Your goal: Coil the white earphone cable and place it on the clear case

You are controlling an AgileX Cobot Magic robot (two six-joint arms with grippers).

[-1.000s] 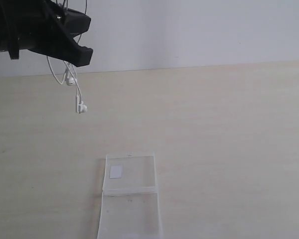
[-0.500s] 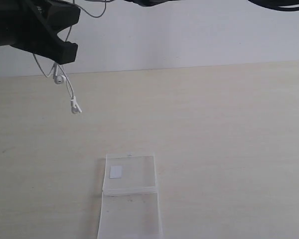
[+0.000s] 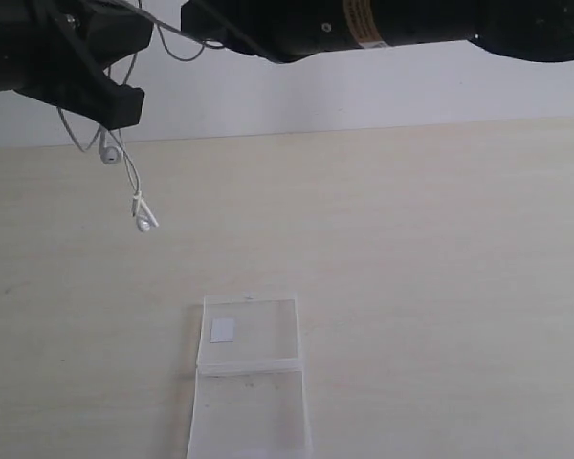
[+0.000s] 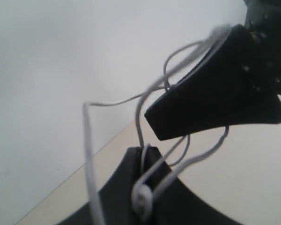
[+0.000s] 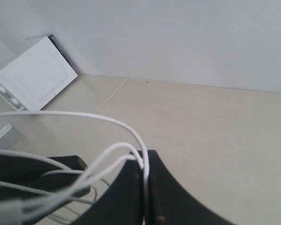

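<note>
The white earphone cable [image 3: 134, 182] hangs in loose loops high over the table's far left. One earbud [image 3: 108, 153] dangles just under the left gripper, the other [image 3: 143, 225] lower. My left gripper [image 3: 124, 100] is shut on the cable, with strands pinched between its jaws [image 4: 143, 152]. My right gripper [image 3: 193, 21] reaches across the top, close beside the left one, and is shut on cable strands [image 5: 144, 157]. The clear case [image 3: 249, 378] lies open flat near the front edge, with its white sticker [image 3: 223, 330] on the far half.
The pale wooden table [image 3: 430, 287] ends at a white wall behind. The right arm [image 3: 392, 24] spans the top of the exterior view. A white box [image 5: 35, 75] stands by the wall in the right wrist view.
The right arm has come in along the top and reached the left gripper. The left gripper has shifted left, and the dangling earbuds have swung with it.
</note>
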